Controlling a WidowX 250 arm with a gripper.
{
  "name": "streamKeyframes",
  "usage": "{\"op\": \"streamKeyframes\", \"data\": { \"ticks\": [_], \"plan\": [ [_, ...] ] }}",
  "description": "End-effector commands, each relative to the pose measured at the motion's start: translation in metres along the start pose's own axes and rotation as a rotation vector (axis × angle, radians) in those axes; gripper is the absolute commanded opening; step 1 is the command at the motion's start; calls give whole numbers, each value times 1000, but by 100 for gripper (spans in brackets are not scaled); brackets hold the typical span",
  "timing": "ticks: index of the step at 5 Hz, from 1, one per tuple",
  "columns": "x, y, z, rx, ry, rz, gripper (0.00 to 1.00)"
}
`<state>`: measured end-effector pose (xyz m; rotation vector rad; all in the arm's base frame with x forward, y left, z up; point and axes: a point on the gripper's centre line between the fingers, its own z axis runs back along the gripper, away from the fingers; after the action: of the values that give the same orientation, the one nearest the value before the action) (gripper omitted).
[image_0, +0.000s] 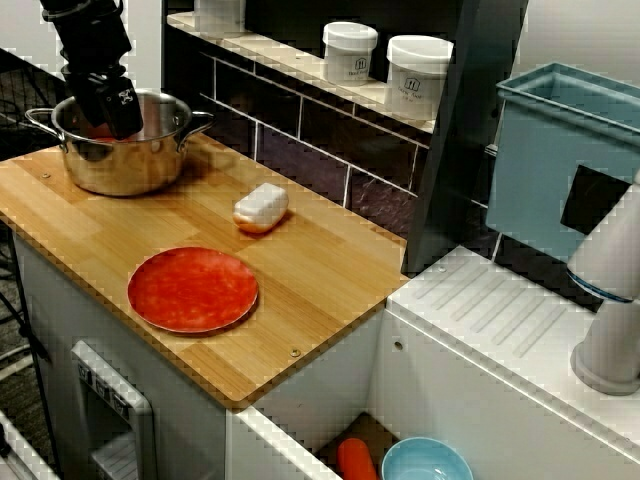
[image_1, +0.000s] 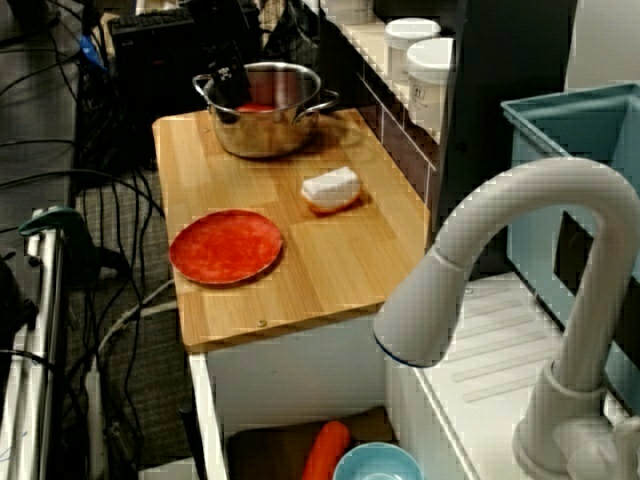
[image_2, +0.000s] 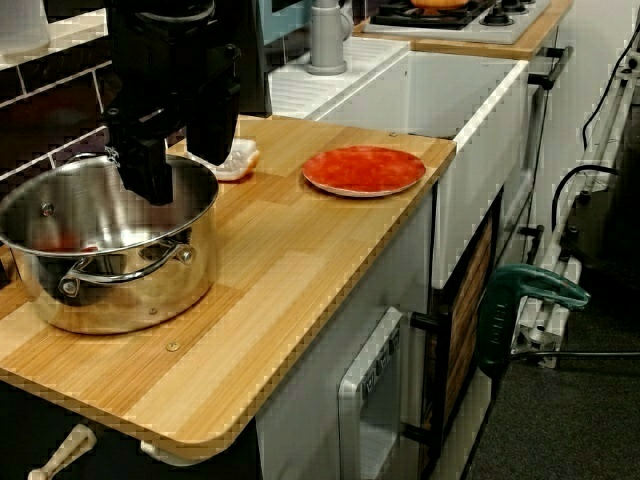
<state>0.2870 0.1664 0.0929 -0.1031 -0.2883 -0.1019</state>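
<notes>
My black gripper (image_2: 180, 160) hangs over the rim of a steel pot (image_2: 110, 290) at the end of the wooden counter (image_2: 300, 260). Its fingers (image_2: 145, 175) stand apart with nothing between them, so it is open. In the view from the pot end, one finger dips inside the pot and the other stays outside the far rim. A red item (image_2: 60, 242) lies on the pot's bottom, apart from the fingers. In the front view the gripper (image_0: 115, 110) covers part of the pot (image_0: 120, 165). The faucet-side view shows the gripper (image_1: 232, 85) at the pot's (image_1: 265, 135) left rim.
A white and orange block (image_0: 261, 207) lies mid-counter, and a red plate (image_0: 192, 290) sits nearer the front edge. White jars (image_0: 418, 75) stand on the wall shelf. The sink beyond holds a blue bowl (image_0: 427, 462) and an orange item (image_0: 355, 460). The faucet (image_1: 500, 270) rises beside it.
</notes>
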Motion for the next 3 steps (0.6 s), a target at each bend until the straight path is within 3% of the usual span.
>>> {"op": "streamKeyframes", "data": {
  "ticks": [1, 3],
  "plan": [
    [0, 13, 9, 30, -19, 21, 100],
    [13, 24, 5, 31, -4, 45, 100]
  ]
}}
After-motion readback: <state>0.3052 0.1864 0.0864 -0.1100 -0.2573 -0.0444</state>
